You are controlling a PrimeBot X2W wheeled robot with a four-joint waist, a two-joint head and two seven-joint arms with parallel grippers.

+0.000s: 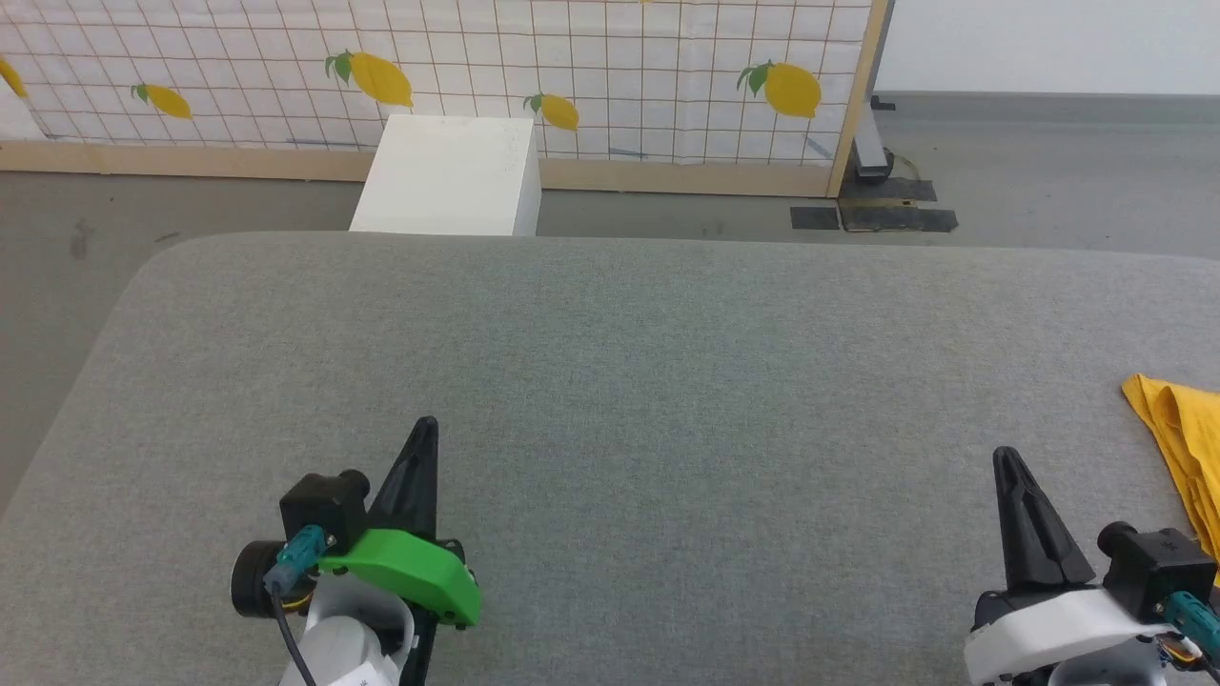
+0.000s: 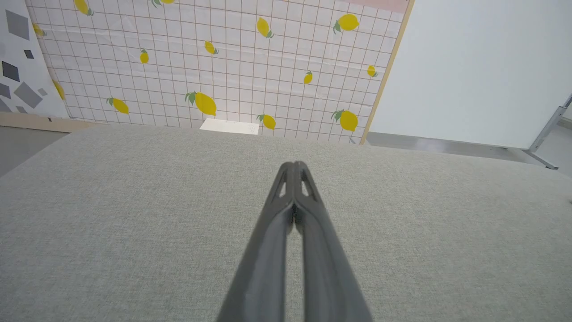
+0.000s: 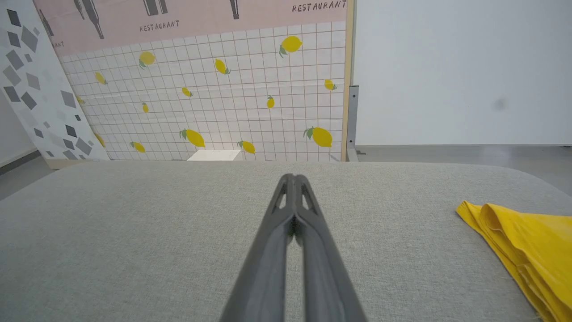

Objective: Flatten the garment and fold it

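Closed and empty, the left gripper and right gripper hang over the surface, garment near the right one.

"RESTAURANT" — printed twice on the pink band above the lemon-patterned panel

L gripper green-shelled; R gripper white-shelled; both blk-tipped.

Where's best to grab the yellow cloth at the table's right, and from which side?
Probably the pointed corner of the bright yellow soft cloth garment, approached from the robot's left by the shut right claw once opened: its layered edges there face it.
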